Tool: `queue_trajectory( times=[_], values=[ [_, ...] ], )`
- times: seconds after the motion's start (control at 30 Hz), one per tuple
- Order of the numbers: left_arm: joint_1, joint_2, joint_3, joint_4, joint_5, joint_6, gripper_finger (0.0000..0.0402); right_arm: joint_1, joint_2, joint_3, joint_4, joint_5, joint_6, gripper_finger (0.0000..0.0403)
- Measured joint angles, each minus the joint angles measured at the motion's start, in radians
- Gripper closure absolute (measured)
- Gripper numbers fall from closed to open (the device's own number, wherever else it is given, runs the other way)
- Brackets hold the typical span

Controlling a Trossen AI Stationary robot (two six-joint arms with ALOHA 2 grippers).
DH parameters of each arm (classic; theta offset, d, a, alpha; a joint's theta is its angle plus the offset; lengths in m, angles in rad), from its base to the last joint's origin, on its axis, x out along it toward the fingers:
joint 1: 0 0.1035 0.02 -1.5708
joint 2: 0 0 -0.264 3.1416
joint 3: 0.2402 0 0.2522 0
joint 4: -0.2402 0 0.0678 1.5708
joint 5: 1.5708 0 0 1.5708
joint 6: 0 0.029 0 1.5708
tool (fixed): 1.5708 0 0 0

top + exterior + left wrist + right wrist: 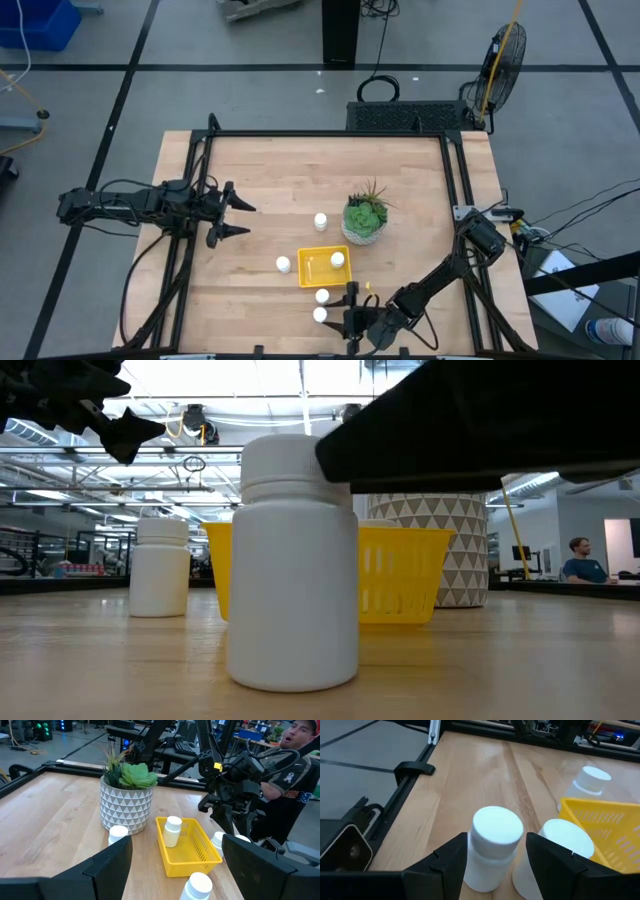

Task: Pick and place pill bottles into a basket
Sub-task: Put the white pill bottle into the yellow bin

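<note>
Right gripper (495, 852) at the tabletop's near edge has its jaws part-open around an upright pill bottle (492, 847), not visibly clamped, just beside the yellow basket (324, 266); left gripper (238, 219) waits wide open, well apart; the high view shows both.

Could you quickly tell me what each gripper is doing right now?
Left gripper: open, empty, above the table's left side.
Right gripper: fingers around a pill bottle; grip cannot be told.
</note>
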Motion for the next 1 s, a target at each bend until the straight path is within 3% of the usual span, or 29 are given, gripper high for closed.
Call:
queue_trajectory(
  times=[1.0],
  values=[
    [0.0, 0.0, 0.0, 0.001, 0.005, 0.0, 0.0092, -0.02, 0.0, 0.0, 0.001, -0.075, 0.005, 0.02]
  ],
)
